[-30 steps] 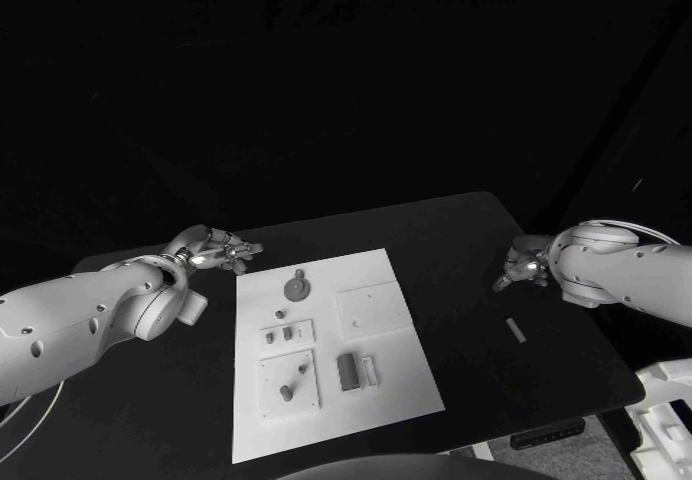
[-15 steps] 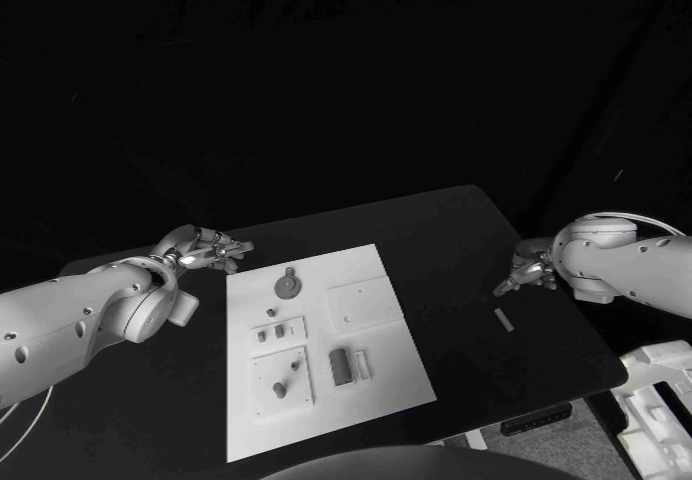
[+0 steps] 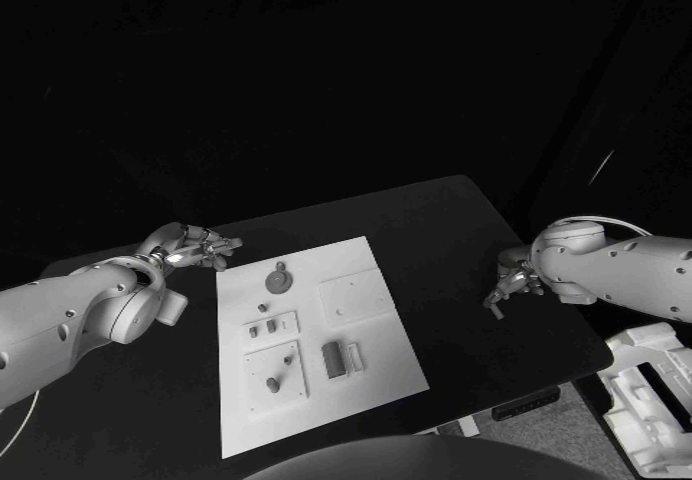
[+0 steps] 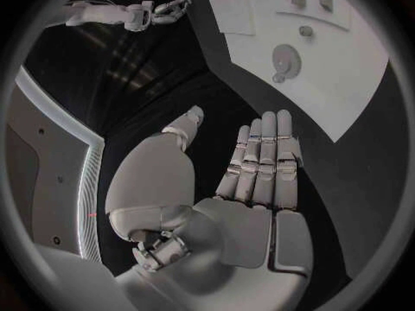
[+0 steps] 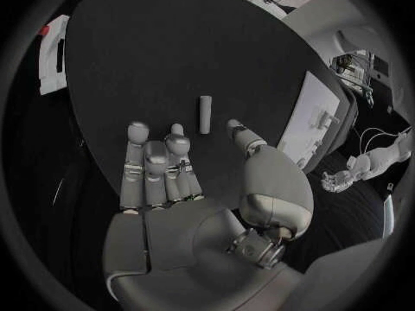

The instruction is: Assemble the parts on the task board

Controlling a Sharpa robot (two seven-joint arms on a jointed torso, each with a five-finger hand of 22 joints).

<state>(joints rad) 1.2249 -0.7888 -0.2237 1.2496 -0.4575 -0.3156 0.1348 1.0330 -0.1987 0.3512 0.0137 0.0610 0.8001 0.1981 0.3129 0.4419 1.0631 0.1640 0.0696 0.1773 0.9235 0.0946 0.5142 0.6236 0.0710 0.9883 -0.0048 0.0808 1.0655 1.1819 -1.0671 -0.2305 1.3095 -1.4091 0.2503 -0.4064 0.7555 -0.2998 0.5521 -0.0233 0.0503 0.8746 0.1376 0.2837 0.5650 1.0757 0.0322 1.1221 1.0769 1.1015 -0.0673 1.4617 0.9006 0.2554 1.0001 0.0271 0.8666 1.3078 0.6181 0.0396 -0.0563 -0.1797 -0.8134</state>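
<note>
My left hand (image 3: 185, 246): fingers spread, holding nothing, beside task board (image 3: 378, 352). My right hand (image 3: 513, 280): fingers apart, empty, above small cylindrical part (image 5: 205, 115) on desk (image 3: 433, 220).

white task board (image 3: 378, 378), grey parts (image 3: 335, 359), black table (image 3: 476, 340)

The task board (image 3: 378, 365) lies mid-bench (image 3: 433, 215), parts (image 3: 333, 359) on it. The left hand (image 3: 185, 246) is beside its far-left corner. A loose peg (image 5: 205, 115) lies on the bench before the right hand (image 3: 511, 283).

matt black table (image 3: 433, 215); smooth white task board (image 3: 378, 358), plastic-looking; dull grey parts (image 3: 333, 359); both hands, left hand (image 4: 251, 180) and right hand (image 5: 173, 180), of brushed silvery metal.
</note>
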